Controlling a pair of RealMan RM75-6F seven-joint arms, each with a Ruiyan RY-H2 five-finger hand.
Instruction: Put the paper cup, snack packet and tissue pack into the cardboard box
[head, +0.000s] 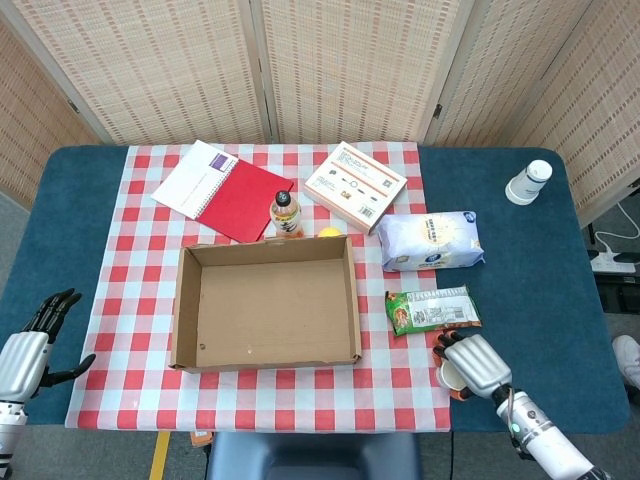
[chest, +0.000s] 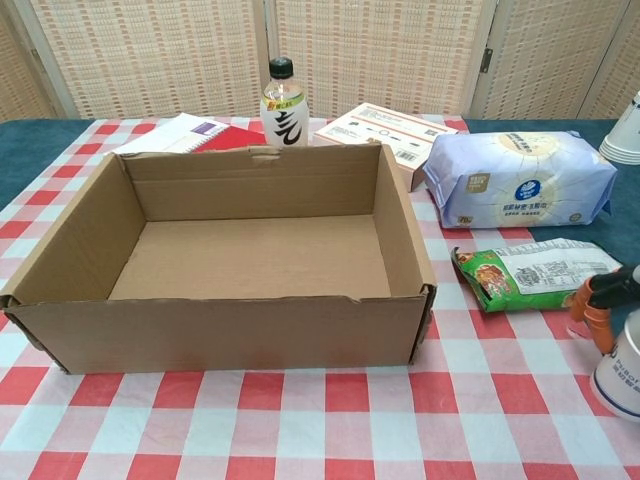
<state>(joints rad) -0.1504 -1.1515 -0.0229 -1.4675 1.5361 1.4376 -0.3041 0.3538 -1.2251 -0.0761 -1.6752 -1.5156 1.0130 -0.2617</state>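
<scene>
- Right hand (head: 470, 362): positioned at the near right of the table, laid over the paper cup (head: 450, 377). Fingers are curved over the cup's rim and far side; in the chest view, orange fingertips (chest: 597, 312) touch the cup's upper left edge. Whether the grip is fully closed cannot be determined.
- Paper cup: upright on the right edge of the checked tablecloth (head: 150, 300), close to its near right corner, near side of the snack packet (head: 433, 309).
- Snack packet: flat on the cloth, just right of the cardboard box (head: 266, 303).
- Tissue pack (head: 431, 241): flat, on the far side of the snack packet, right of the box's far corner.
- Cardboard box: open, centred on the cloth, interior bare.
- Left hand (head: 30, 345): near left, off the cloth, fingers spread, holding nothing.
- Other items: bottle (head: 285, 212) touching the box's far wall; red notebook (head: 225, 190) far left; printed flat box (head: 355, 186) far centre; second cup (head: 528, 182) far right.
</scene>
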